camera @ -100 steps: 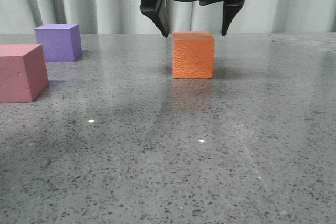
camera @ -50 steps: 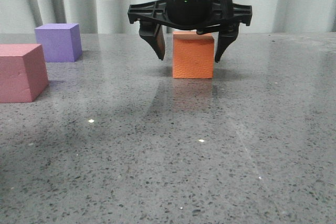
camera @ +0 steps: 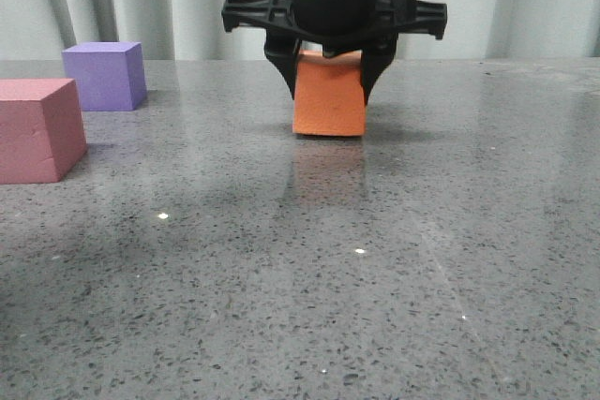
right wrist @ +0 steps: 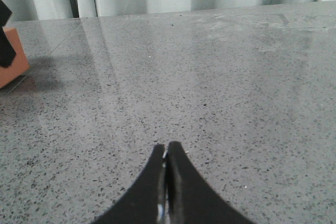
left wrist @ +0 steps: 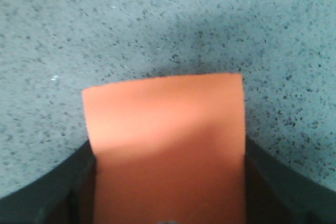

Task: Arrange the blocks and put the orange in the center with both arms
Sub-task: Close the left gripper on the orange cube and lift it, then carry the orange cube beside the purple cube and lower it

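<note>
Orange cube (camera: 328, 100) pinched between the left claw's (camera: 328, 81) two closed fingers, tilted on the stone table (camera: 375, 259), seemingly gripped for moving.

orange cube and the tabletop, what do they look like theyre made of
Orange cube: probably foam, matte, with a pebbled, leathery skin; its sides seem pinched in between the left gripper fingers. Tabletop: likely polished grey speckled stone or a composite, glossy enough to mirror the cube.
</note>
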You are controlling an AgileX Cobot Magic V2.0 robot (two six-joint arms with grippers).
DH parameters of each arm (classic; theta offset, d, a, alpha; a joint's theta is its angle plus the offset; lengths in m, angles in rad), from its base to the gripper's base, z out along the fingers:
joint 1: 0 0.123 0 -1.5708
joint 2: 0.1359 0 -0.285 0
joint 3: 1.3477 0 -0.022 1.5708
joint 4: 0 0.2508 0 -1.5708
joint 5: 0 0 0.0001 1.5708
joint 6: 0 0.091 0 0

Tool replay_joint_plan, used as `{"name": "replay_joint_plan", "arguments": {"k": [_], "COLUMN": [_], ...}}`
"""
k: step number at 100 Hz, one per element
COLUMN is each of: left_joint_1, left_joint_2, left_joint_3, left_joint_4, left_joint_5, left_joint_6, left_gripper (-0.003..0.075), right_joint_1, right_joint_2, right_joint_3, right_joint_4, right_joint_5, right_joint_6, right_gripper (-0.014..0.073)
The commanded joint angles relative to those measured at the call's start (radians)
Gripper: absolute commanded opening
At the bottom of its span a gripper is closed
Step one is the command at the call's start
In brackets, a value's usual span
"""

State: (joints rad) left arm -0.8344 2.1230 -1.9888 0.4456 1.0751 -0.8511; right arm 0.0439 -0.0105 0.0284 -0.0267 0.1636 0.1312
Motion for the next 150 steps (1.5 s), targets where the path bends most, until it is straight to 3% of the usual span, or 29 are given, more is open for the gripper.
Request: {"name": "replay_joint_plan", "arguments": {"k": [1,13,33,68,97,129,150], "left_joint_1": [-0.005,-0.005,-0.005,0.013,0.095,0.192,0.246], "left_joint_2": [-0.062,-0.091,-0.165,-0.303,-0.424,-0.610,-0.660], "left_joint_3": [-0.080,-0.121,-0.121,-0.047,0.184,0.519,0.608], "left_joint_4": [0.031,0.074,0.274,0.377,0.392,0.392,0.333], "left_joint_5": [0.030,0.080,0.196,0.194,0.182,0.040,-0.060], "left_joint_6": [0.034,0.046,0.046,0.035,-0.018,-0.091,-0.101], "left_gripper": [0.0043,0.0043,0.0043,0.0043,0.0043,0.0043,0.0043], "right_joint_1": [0.001,0.001,0.001,0.001,0.001,0.001,0.001], "right_joint_2": [-0.025,-0.025,-0.025,-0.025,-0.025,-0.025,-0.025], "right_joint_3": [-0.014,-0.014,-0.014,-0.014,-0.014,-0.014,-0.014], "right_joint_4": [-0.006,-0.006,-0.006,-0.006,-0.006,-0.006,-0.006], "right_joint_5": [-0.084,-0.084,-0.084,-0.084,-0.084,-0.084,-0.084], "right_joint_6": [-0.009,-0.009,-0.009,-0.009,-0.009,-0.009,-0.009], "right_gripper": [-0.0067,-0.0067,-0.0067,-0.0067,-0.0067,-0.0067,-0.0067]}}
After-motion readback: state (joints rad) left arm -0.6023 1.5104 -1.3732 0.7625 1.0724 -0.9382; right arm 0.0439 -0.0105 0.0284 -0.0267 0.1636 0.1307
